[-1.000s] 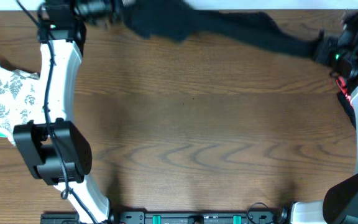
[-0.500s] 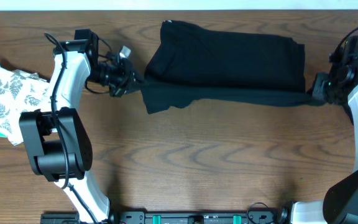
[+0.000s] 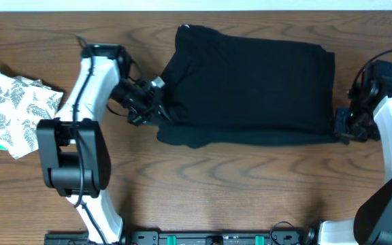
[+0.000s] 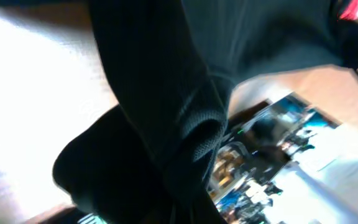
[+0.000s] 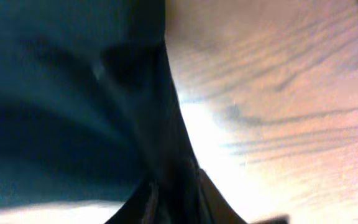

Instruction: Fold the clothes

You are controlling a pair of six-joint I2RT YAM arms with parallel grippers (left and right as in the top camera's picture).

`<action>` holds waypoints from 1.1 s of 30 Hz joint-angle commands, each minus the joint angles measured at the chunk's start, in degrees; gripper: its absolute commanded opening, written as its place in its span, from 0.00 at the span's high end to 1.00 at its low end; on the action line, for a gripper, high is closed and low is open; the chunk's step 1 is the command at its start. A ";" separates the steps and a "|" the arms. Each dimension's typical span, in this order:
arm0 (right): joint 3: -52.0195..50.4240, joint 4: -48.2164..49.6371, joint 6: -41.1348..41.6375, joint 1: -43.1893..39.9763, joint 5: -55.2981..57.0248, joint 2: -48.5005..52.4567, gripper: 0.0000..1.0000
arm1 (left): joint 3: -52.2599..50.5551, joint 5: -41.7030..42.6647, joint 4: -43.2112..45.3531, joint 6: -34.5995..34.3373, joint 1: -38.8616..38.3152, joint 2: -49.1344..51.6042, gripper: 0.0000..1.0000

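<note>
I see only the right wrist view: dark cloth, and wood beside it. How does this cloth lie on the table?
Observer: The black garment lies as a wide rectangle across the far middle of the table.
Operator: Where on it are the right fingers?
Observer: The right fingers are at its near right corner. I cannot tell whether they grip.
Operator: And the left arm?
Observer: The left fingers are shut on bunched fabric at the near left corner.
</note>
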 commanded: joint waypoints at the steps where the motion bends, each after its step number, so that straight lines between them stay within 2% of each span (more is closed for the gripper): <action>1: -2.67 -0.42 0.39 -0.55 1.55 0.22 0.81 | -1.11 -7.63 -1.79 2.01 -2.84 -0.72 0.94; 8: -7.52 0.35 4.11 -0.55 5.05 0.22 0.80 | -5.79 -13.90 -2.45 0.35 -6.45 -0.72 0.94; 13: -7.54 0.55 4.26 -0.55 5.03 0.22 0.75 | -10.54 -15.50 -0.90 0.35 -6.88 -0.72 0.92; 14: -7.54 0.55 4.26 -0.55 5.03 0.22 0.74 | -11.32 -15.87 -0.50 0.37 -6.88 -0.72 0.84; 15: -7.54 0.55 4.26 -0.55 5.03 0.22 0.73 | -12.44 -15.82 0.09 0.35 -6.88 -0.72 0.71; 18: -7.54 0.79 4.28 -0.55 4.22 0.22 0.72 | -14.21 -15.82 1.51 0.37 -6.88 -0.72 0.58; 28: -7.96 4.92 7.26 -0.48 -2.82 0.22 0.75 | -14.29 -15.93 5.70 -0.61 -6.82 -0.72 0.58; 30: -8.31 5.70 7.26 -0.48 -3.30 0.22 0.76 | -14.29 -17.25 8.44 -3.69 -6.82 -0.72 0.58; 33: -9.27 6.86 7.26 -0.39 -3.43 0.22 0.76 | -14.29 -24.90 13.66 -11.08 -6.82 -0.72 0.58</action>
